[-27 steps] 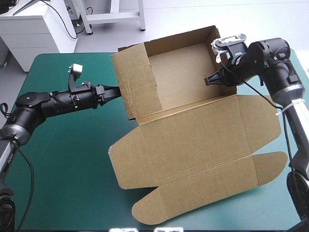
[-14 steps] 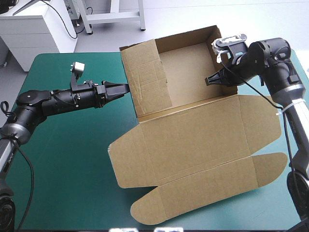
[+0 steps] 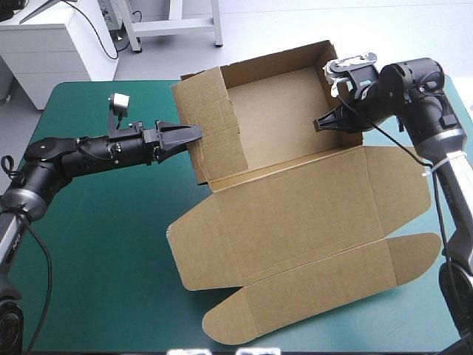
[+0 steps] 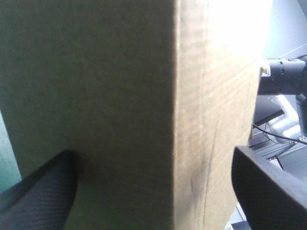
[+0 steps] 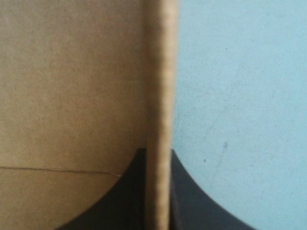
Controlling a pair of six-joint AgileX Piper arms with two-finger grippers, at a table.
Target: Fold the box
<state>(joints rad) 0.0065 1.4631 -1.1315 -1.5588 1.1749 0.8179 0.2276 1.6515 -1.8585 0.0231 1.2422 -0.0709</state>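
The brown box (image 3: 295, 214) lies on the table with its back and side walls raised and its lid panel and rounded flap flat toward the front. My left gripper (image 3: 194, 134) is open at the outer face of the left wall (image 3: 214, 126). In the left wrist view its black fingers (image 4: 43, 187) stand wide apart, and the wall's corner (image 4: 175, 96) fills the space ahead of the left gripper (image 4: 153, 158). My right gripper (image 3: 319, 124) is shut on the right wall's top edge. That board edge (image 5: 160, 72) runs between the fingers of the right gripper (image 5: 158, 153).
The teal-green cover (image 3: 103, 244) spreads left of and in front of the box. The flat lid's right flap (image 3: 406, 185) reaches close to the table's right edge, under the right arm. The right arm (image 4: 283, 72) shows beyond the left wall in the left wrist view.
My left gripper has gone from shut to open at the left wall. That wall swung inward just before and has leaned back outward. The right gripper kept its grip and place.
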